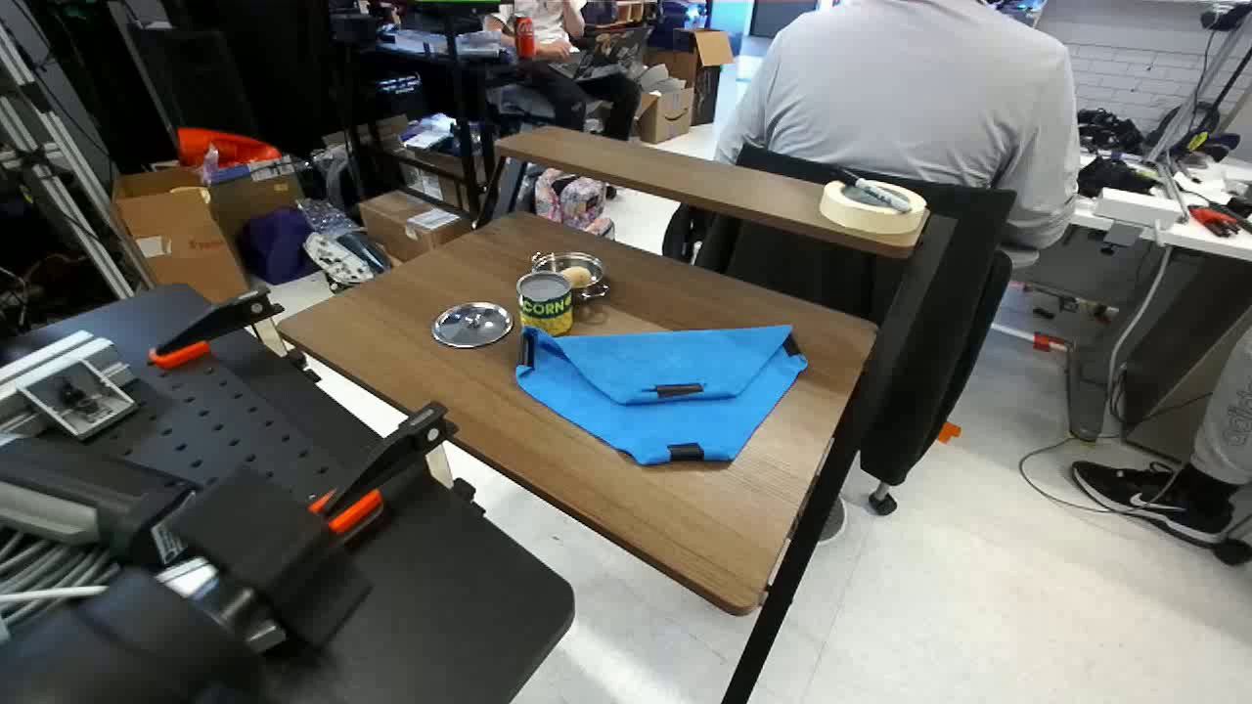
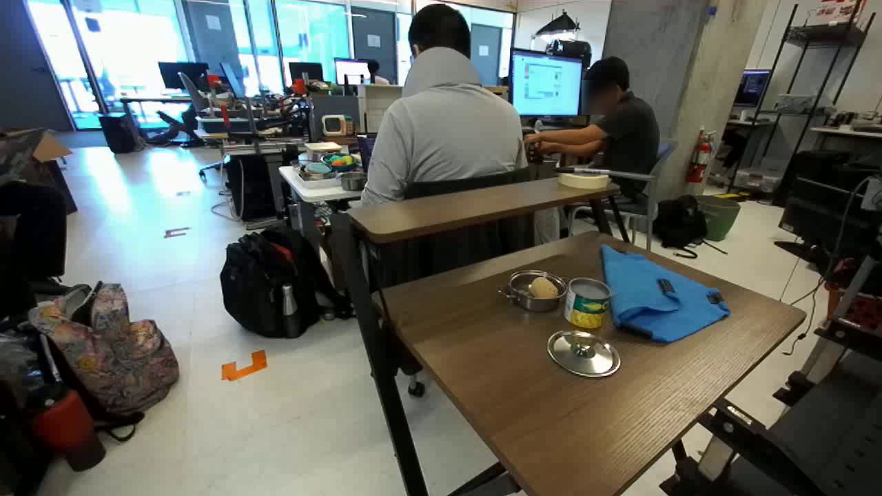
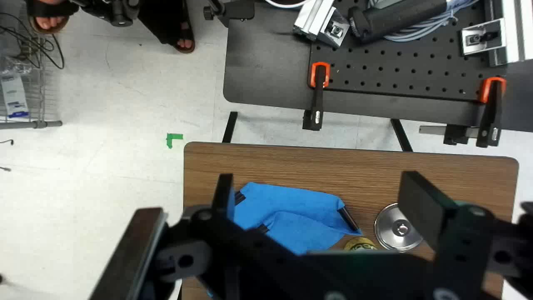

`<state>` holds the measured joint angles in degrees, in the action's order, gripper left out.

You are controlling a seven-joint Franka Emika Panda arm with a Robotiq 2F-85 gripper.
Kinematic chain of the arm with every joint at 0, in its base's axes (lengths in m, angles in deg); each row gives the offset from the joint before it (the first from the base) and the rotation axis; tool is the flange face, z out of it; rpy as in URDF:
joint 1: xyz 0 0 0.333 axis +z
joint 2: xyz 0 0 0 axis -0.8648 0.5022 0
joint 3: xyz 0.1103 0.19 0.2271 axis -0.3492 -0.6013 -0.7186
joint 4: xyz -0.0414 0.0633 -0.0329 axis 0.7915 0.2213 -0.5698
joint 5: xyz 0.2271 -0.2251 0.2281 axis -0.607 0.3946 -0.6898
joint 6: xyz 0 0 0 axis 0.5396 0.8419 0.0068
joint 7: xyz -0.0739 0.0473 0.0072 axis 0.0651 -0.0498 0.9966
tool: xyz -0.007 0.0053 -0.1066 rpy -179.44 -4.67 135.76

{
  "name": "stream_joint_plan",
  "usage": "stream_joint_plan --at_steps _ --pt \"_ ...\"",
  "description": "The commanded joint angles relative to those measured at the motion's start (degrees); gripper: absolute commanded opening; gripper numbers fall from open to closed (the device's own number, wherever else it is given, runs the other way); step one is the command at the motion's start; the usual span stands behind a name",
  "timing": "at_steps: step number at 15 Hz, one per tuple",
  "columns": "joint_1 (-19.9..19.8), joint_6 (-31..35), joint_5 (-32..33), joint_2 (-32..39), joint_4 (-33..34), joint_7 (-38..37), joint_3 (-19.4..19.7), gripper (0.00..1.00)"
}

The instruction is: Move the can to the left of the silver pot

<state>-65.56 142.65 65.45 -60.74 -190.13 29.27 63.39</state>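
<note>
Nearest the wrist camera, the gripper [image 3: 320, 199] stands wide and holds nothing, presumably to straddle the can [image 1: 546, 307], which sits on the table [image 1: 724, 528] below the gripper, well apart from it, and just beside the silver pot [image 2: 530, 302]. Standing on one end, likely for steadiness, the can is upright, long axis vertical, silvery top facing up, CORN lettering turned toward the black bench [image 3: 266, 75].

The cylindrical metal can [image 1: 545, 305] is green and yellow, the round metal pot [image 2: 534, 304] silver, the folded cloth [image 1: 631, 374] blue with black strips [image 1: 687, 452].
</note>
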Motion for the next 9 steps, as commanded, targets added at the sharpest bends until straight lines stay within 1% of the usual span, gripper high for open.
stream_joint_plan --at_steps 1,7,9 --pt "0.1 -0.1 0.0 0.0 0.1 0.0 0.1 1.00" --pt "0.1 -0.1 0.0 0.0 0.1 0.0 0.1 1.00" --pt "0.6 2.7 -1.0 1.0 -0.5 0.9 0.2 1.00"
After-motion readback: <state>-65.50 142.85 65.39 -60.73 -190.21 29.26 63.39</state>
